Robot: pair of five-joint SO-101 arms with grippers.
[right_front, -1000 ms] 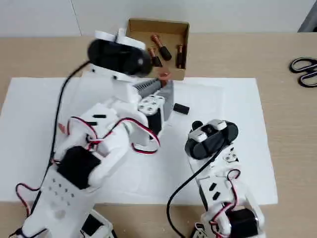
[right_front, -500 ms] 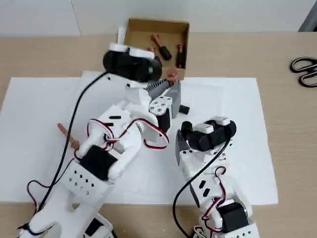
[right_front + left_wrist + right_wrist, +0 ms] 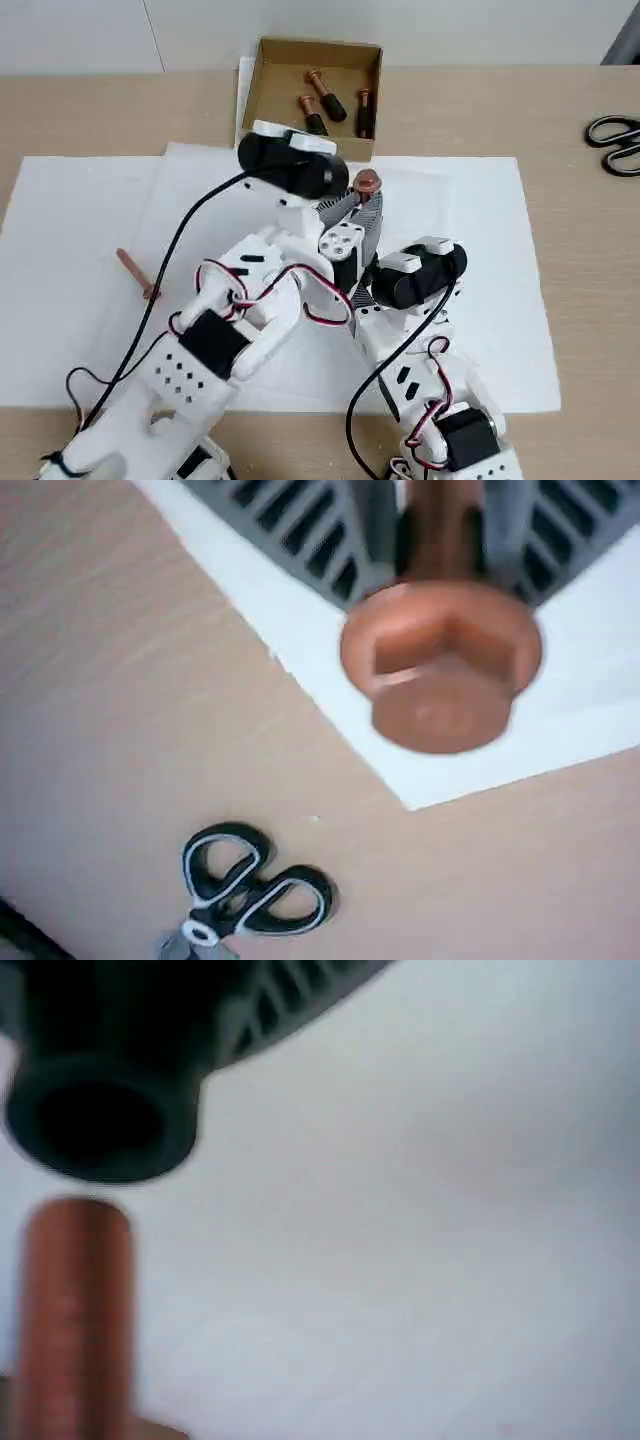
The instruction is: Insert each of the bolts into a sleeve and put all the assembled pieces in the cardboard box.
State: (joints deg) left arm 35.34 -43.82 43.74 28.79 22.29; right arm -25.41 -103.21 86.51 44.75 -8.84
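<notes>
My left gripper is shut on the shaft of a copper bolt over the white paper, just in front of the cardboard box. In the left wrist view the bolt's hex head sticks out beyond the left gripper. My right gripper is shut on a black sleeve, whose open end sits just off the tip of the bolt's shaft, not touching. Three assembled pieces lie in the box. A loose bolt lies at the paper's left.
Scissors lie on the bare wood at the far right, and the scissors also show in the left wrist view. The white paper covers the middle of the table. Both arms crowd together at its centre.
The left arm carried the bolt away from the box's front edge, right and toward me. The right arm swung left to meet it. A loose sleeve on the paper is now hidden behind the left gripper.
</notes>
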